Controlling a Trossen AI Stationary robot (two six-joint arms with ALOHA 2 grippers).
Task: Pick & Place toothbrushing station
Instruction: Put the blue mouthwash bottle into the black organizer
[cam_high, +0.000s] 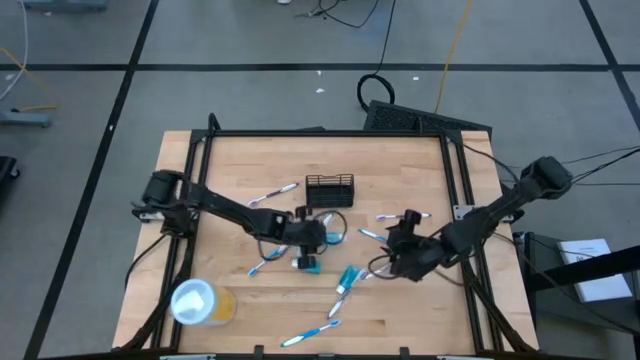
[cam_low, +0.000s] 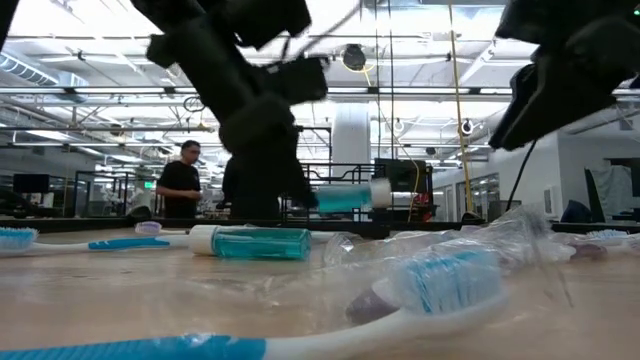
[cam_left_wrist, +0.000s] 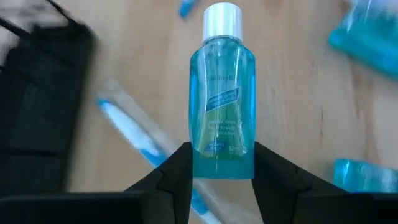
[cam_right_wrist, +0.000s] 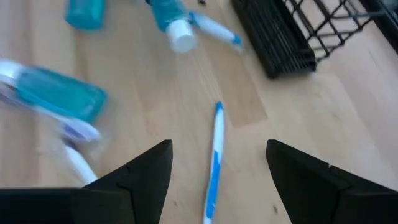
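The toothbrushing station, a small black wire-mesh holder (cam_high: 330, 190) (cam_right_wrist: 298, 31), stands on its base on the wooden table, far of centre. My left gripper (cam_high: 318, 236) hovers just near of it, shut on a clear teal mouthwash bottle (cam_left_wrist: 222, 93) with a white cap (cam_left_wrist: 222, 17). My right gripper (cam_high: 392, 243) (cam_right_wrist: 219, 148) hangs open to the right, above a blue-and-white toothbrush (cam_right_wrist: 214, 162) that lies flat on the table. Nothing sits between its fingers. My left gripper pinches the mouthwash bottle's two narrow sides at its bottom end (cam_left_wrist: 199, 163) between the two fingers. The fingers reach along the bottle, and its cap points away from them. In the low view the bottle (cam_low: 345, 198) hangs about level, clear of the table.
Two more teal bottles (cam_high: 308, 263) (cam_high: 348, 278) lie near of the grippers, and one of them shows in the low view (cam_low: 255, 243). Several toothbrushes (cam_high: 272, 194) (cam_high: 310, 333) are scattered about, some in clear wrap (cam_low: 450, 250). A yellow cup with a white lid (cam_high: 200, 302) stands near left.
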